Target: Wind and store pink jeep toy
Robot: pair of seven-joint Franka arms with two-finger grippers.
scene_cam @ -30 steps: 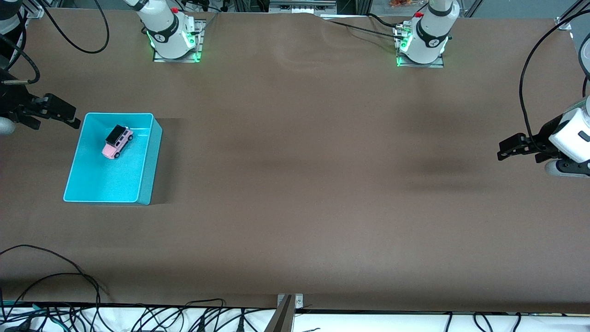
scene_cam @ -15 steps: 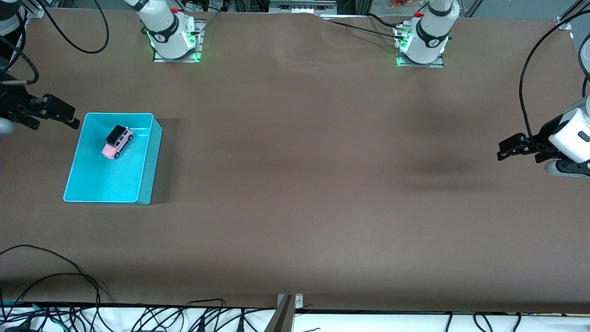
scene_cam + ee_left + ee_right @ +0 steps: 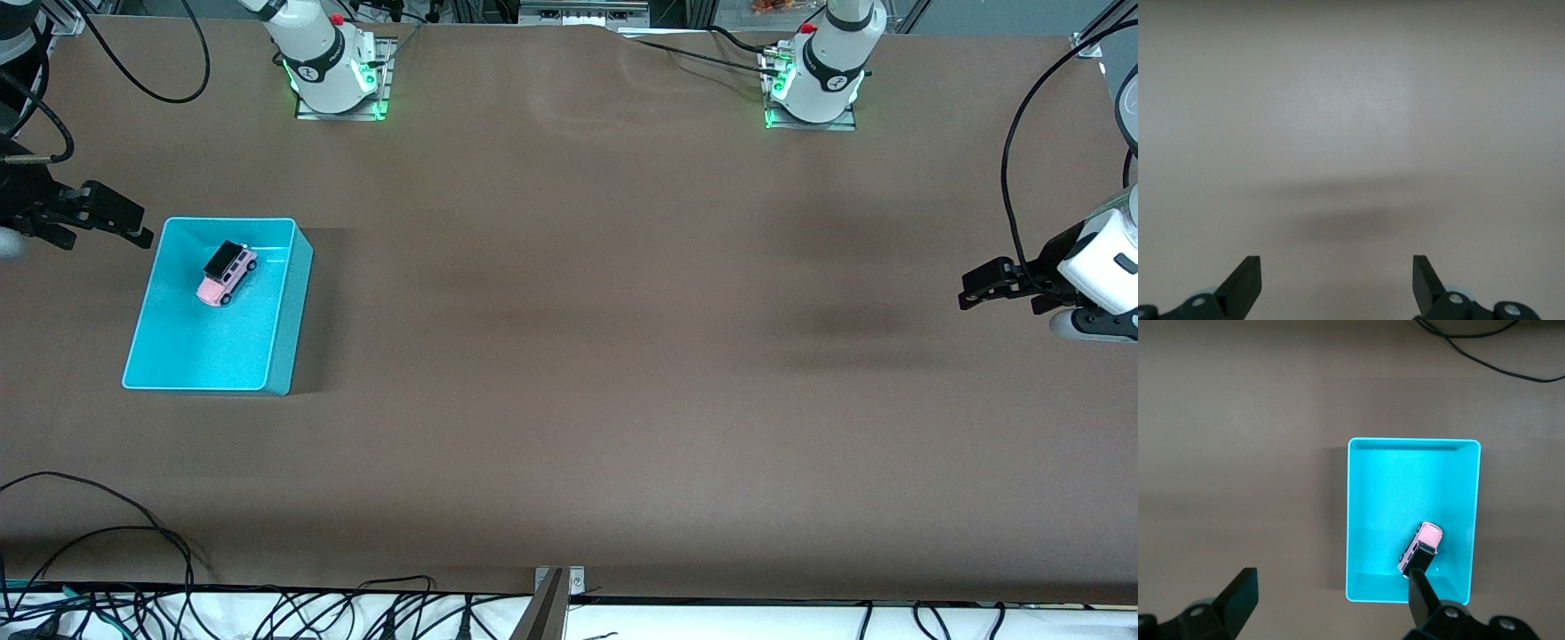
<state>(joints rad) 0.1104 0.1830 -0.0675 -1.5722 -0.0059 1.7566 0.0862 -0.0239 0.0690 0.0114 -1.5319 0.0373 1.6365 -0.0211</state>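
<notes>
1. Tabletop [image 3: 569, 356]: brown cover. White arm bases stand along the edge farthest from the front camera. Cables run along the nearest edge.
2. Left arm: waits at its own end of the tabletop. Left gripper [image 3: 978, 289] hangs over bare brown surface. Fingers [image 3: 1245, 283] stand wide apart with nothing between them. Left wrist view shows only plain tabletop and a soft shadow.
3. Right arm: sits at its own end of the tabletop. Right gripper [image 3: 133, 227] is up in the air, just off the bin's corner that is farthest from the front camera, not over the bin's inside. Fingers [image 3: 1238, 593] are spread apart and hold nothing.
4. Turquoise bin [image 3: 284, 311]: rectangular and open-topped, resting on the tabletop toward the right arm's end. The right wrist view looks straight down into it [image 3: 1358, 520].
5. Pink jeep toy [image 3: 227, 274]: inside the bin, on its floor, in the part farther from the front camera. It stands on its wheels, black roof up, body set at an angle to the bin walls. It is near one short wall in the right wrist view [image 3: 1425, 543] and touches neither gripper.
</notes>
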